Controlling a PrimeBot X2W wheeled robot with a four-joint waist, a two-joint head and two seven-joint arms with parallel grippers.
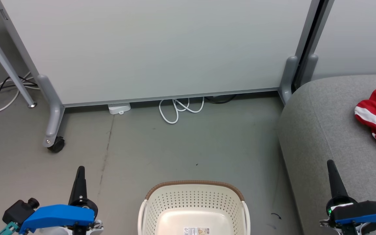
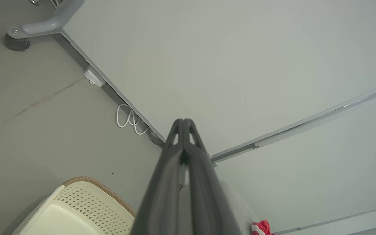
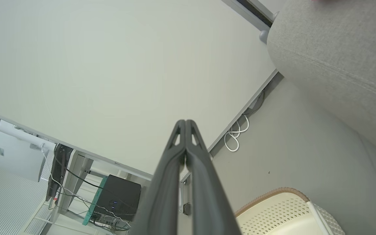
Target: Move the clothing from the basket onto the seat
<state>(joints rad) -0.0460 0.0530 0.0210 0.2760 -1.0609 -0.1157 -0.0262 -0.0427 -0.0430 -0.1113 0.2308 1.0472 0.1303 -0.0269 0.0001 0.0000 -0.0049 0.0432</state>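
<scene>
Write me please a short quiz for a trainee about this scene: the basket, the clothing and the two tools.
1. True or false: the red clothing lies on the grey seat.
2. The left tool and the right tool are: A) open wide; B) shut, holding nothing; C) shut on cloth.
3. Fill in: the rim band of the basket is ____ in colour.
Key: 1 true; 2 B; 3 brown.
</scene>
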